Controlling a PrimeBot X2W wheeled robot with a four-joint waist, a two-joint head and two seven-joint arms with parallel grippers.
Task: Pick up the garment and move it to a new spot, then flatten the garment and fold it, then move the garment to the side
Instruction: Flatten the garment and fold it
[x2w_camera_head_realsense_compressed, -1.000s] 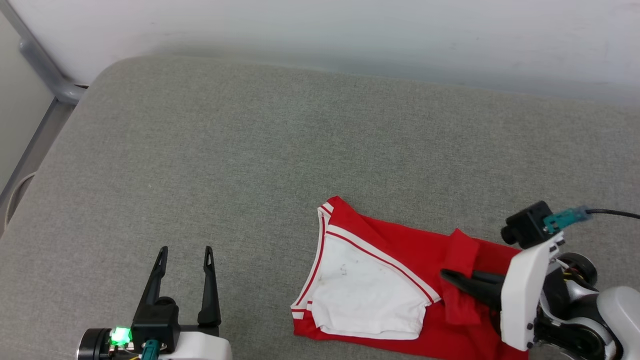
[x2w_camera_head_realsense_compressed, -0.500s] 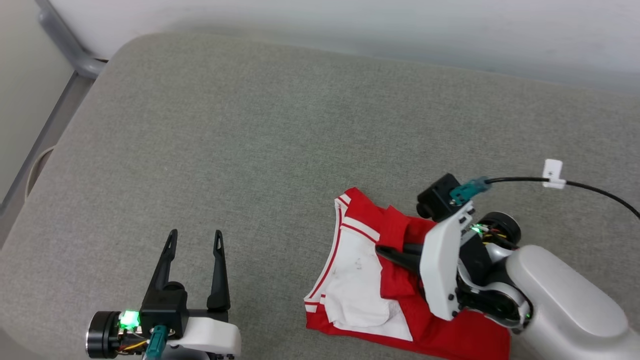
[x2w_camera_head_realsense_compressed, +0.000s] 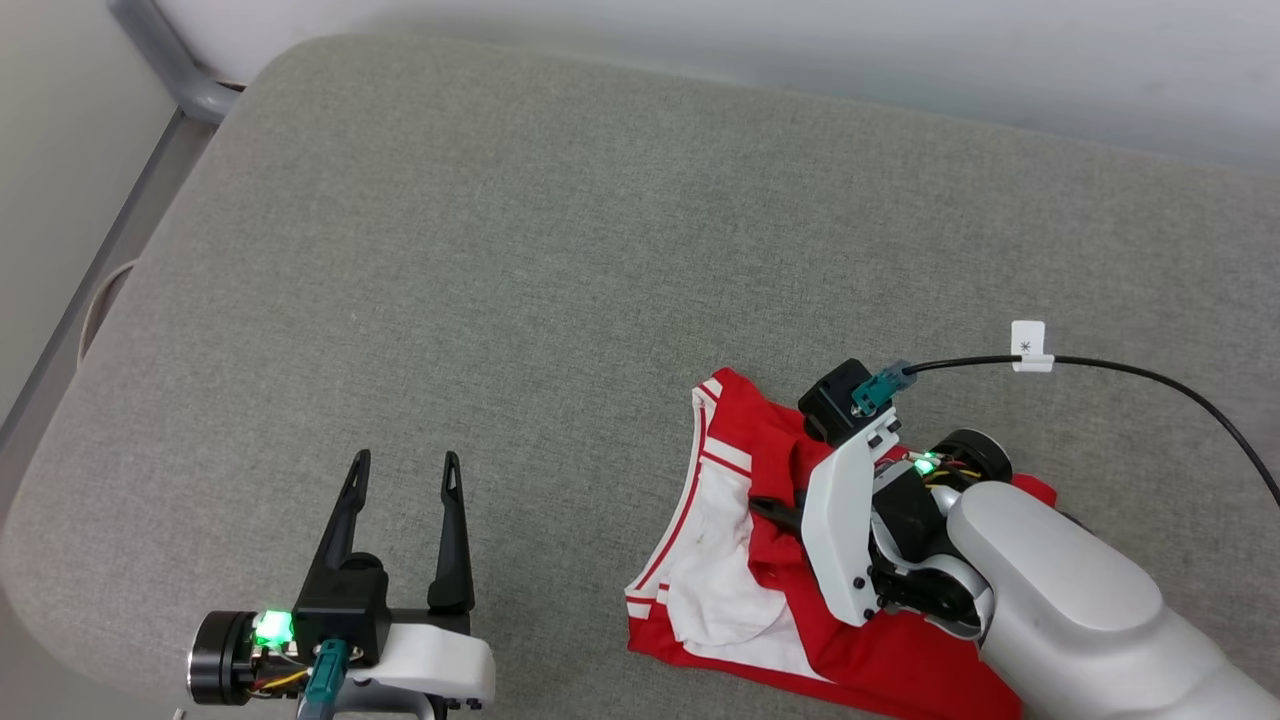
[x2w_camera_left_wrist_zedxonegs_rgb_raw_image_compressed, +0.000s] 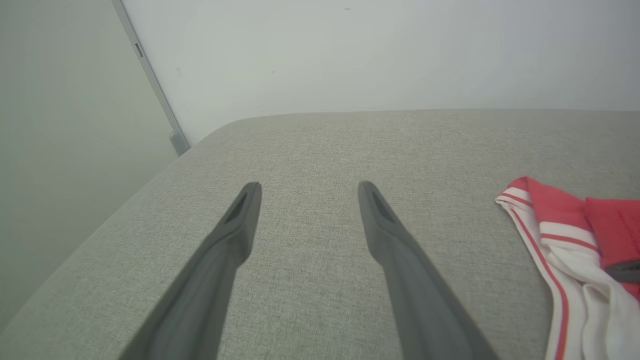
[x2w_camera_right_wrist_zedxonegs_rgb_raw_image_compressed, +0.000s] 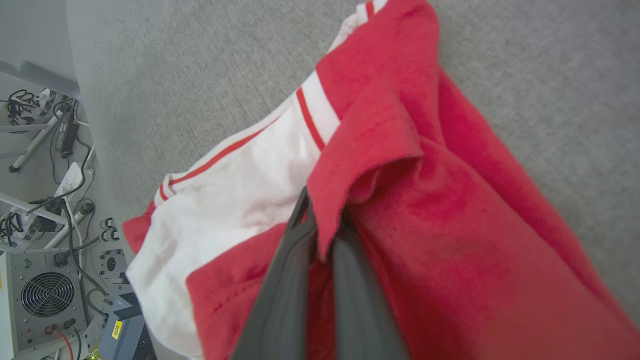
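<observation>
The garment, red with a white sleeve and red-and-white striped trim, lies bunched near the front right of the grey cushioned surface. My right gripper is shut on a red fold of it, which is pulled over the white sleeve. In the right wrist view the fingers pinch that fold, and cloth hides their tips. The chest letters and number are hidden. My left gripper stands open over bare surface to the garment's left, holding nothing. The left wrist view has its open fingers and the garment's striped edge at the right.
A black cable with a white tag runs from my right wrist across the surface. A pale wall backs the surface, with a grey metal frame at the upper left. Electronics and cables sit on the floor beyond the front edge.
My right gripper has carried the red fold leftward over the white sleeve, bunching the garment. The head camera has shifted too. The left gripper stays open.
</observation>
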